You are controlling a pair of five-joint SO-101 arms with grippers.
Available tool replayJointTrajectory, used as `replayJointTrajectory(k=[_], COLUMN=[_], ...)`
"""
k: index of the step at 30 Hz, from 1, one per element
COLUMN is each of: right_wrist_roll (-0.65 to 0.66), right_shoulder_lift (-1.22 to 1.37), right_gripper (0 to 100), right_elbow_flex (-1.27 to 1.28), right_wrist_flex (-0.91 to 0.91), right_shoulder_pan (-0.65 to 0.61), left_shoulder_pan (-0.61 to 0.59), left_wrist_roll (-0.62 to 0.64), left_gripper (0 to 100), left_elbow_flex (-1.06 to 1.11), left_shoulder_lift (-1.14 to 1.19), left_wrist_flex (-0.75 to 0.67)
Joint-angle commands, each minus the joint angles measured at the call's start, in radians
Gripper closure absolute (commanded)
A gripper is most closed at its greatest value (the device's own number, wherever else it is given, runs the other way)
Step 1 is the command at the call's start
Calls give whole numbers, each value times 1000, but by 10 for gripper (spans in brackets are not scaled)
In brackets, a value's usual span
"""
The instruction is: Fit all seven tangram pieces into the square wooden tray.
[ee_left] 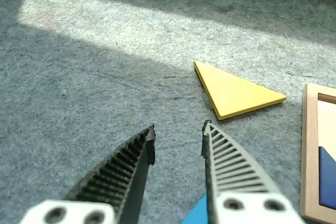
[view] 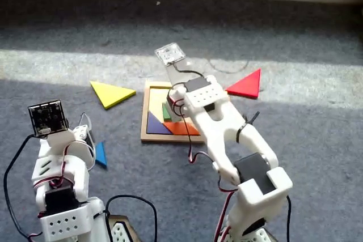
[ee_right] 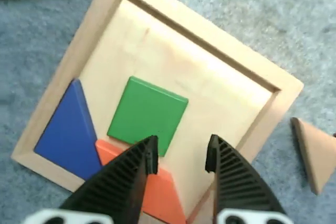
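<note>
- The left gripper (ee_left: 178,129) is seen above grey, fuzzy carpet (ee_left: 79,77), its dark ribbed jaws held apart with nothing between them.
- A flat, smooth yellow triangle (ee_left: 236,92) is laid just ahead of those jaws, toward the tray side. Its square corner is turned to the gripper and its long edge away. The left arm is judged the nearer one.
- The right gripper (ee_right: 181,148) is poised over the square wooden tray (ee_right: 210,39), jaws parted and empty.
- Inside the tray, a green square (ee_right: 148,114), a dark blue triangle (ee_right: 65,140) and an orange piece (ee_right: 160,195) are fitted together.
- A red triangle (view: 247,85) and a small blue piece (view: 100,154) are left on the carpet.
</note>
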Motion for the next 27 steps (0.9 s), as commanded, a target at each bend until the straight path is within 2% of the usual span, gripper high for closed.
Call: replayJointTrajectory(k=[1,10,27], right_wrist_roll=[12,12,14], right_shoulder_lift=[-38,85,88], right_gripper=[847,847,847], right_elbow_flex=[-51,-51,-51], right_wrist_flex=[-76,-186,-182], right_shoulder_pan=[59,56,-94], left_shoulder_pan=[-10,-10,-8], left_wrist_roll=[2,2,2], left_gripper=[832,832,832], left_elbow_flex=[-7,-5,-5], left_shoulder_lift=[-8,-8,-5], left_wrist_flex=[5,5,5])
